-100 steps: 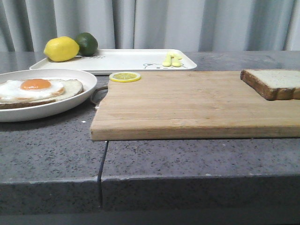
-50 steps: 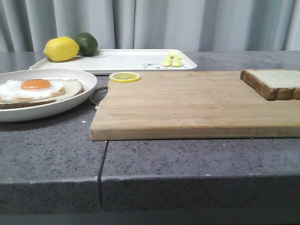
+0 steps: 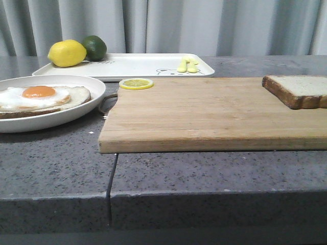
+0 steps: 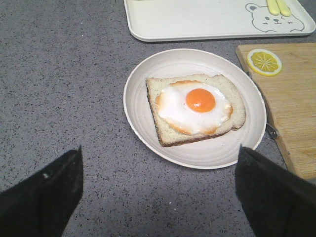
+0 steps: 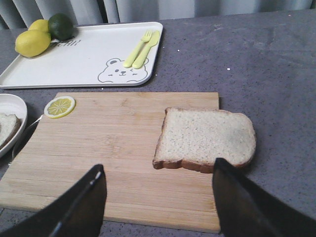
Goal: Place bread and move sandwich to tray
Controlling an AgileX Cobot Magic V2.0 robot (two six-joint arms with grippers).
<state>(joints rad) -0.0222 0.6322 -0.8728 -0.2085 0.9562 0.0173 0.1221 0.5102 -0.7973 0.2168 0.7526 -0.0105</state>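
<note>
A plain slice of bread [image 3: 300, 90] [image 5: 205, 137] lies at the right end of the wooden board [image 3: 204, 115] [image 5: 108, 153], overhanging its edge. The sandwich, a bread slice topped with a fried egg [image 3: 40, 96] [image 4: 195, 106], rests on a round white plate [image 3: 76, 115] [image 4: 140, 98] at the left. Behind them lies the white tray [image 3: 138, 66] [image 4: 197, 19] [image 5: 84, 57] with a bear drawing. My left gripper [image 4: 159, 165] hangs open over the counter near the plate's rim. My right gripper [image 5: 159, 170] hangs open over the board, well above the bread. Neither arm shows in the front view.
A lemon [image 3: 67, 53] [image 5: 32, 43] and a lime [image 3: 94, 47] [image 5: 61, 25] sit on the tray's left end, with a pale yellow fork and knife [image 3: 187, 65] [image 5: 142, 48] on its right end. A lemon slice [image 3: 136, 83] [image 5: 59, 106] [image 4: 264, 61] lies on the board's far left corner.
</note>
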